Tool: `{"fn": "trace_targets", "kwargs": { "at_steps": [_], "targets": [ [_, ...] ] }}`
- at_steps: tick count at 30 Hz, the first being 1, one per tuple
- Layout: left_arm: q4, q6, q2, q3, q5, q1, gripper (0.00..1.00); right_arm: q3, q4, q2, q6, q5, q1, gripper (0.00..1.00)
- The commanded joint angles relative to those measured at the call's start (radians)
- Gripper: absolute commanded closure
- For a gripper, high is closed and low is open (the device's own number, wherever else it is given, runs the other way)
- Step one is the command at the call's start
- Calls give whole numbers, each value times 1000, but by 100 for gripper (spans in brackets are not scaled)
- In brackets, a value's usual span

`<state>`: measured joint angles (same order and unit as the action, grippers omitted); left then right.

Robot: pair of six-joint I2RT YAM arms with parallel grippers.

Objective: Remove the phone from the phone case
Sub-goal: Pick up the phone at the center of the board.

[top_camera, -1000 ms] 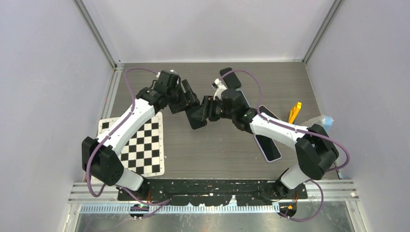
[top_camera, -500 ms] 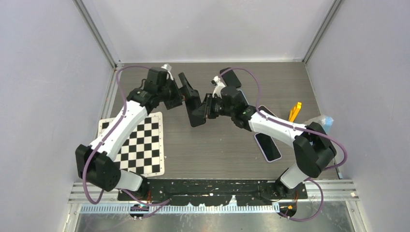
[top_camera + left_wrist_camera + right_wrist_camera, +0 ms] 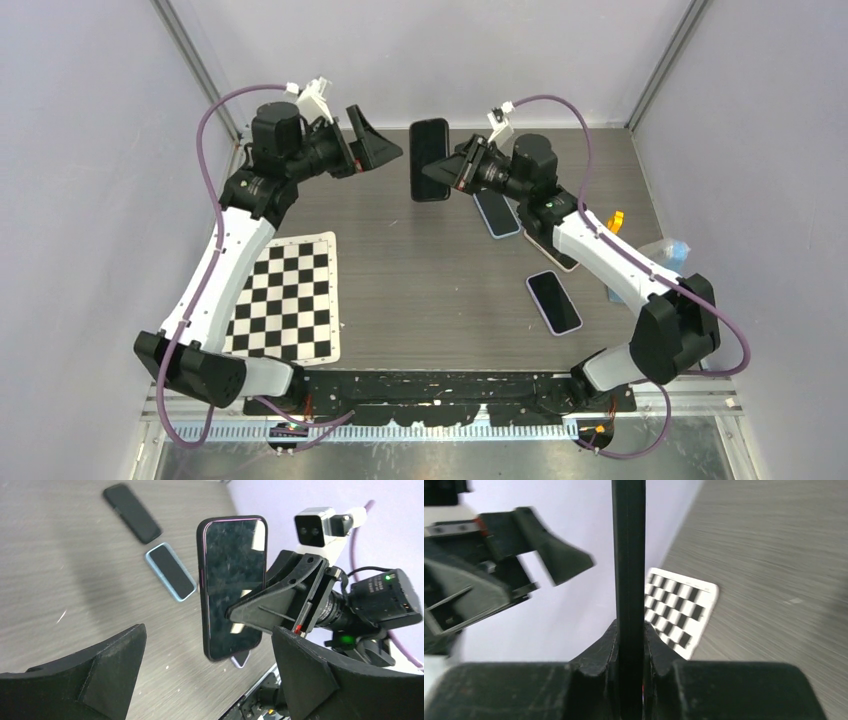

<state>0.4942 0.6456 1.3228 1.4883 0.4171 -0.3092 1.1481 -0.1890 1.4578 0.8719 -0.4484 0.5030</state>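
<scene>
Black glass of the phone (image 3: 429,160), seated in its dark phone case (image 3: 200,580), hangs above the worktop (image 3: 430,290). The right tool (image 3: 455,172), at its 3 o'clock, pinches one long edge. The phone's long axis runs 12 to 6, and its screen faces the left tool (image 3: 372,140), which gapes wide and empty at 9 o'clock.

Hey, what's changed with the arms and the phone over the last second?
The right gripper closed on the phone and lifted it higher toward the far side. The left gripper let go, opened wide and moved up. The checkerboard and the other phones stayed put.
</scene>
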Motion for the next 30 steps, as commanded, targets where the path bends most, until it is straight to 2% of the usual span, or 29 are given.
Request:
{"fn": "trace_targets", "kwargs": {
  "at_steps": [1, 7, 10, 13, 17, 20, 24, 28, 30],
  "targets": [
    [-131, 39, 23, 109, 186, 0, 1, 106, -239, -70, 104, -169, 14, 99],
    [-295, 243, 58, 154, 351, 8, 3, 124, -428, -40, 275, -275, 18, 99],
    [-403, 348, 66, 117, 371, 9, 5, 135, -415, -30, 275, -296, 31, 99],
    [-468, 423, 88, 101, 409, 8, 14, 146, -389, -24, 264, -315, 46, 99],
    [-483, 471, 120, 105, 474, 8, 27, 176, -287, -6, 200, -357, 62, 99],
    [-488, 493, 123, 91, 506, 9, 32, 212, -144, 5, 91, -369, 63, 99],
    [-488, 492, 116, 78, 530, 9, 38, 228, -114, 18, 69, -368, 59, 99],
    [-489, 478, 106, 75, 547, 9, 39, 219, -153, 25, 102, -363, 57, 99],
    [-486, 464, 100, 75, 555, 12, 35, 216, -182, 29, 130, -363, 55, 99]
  ]
}}
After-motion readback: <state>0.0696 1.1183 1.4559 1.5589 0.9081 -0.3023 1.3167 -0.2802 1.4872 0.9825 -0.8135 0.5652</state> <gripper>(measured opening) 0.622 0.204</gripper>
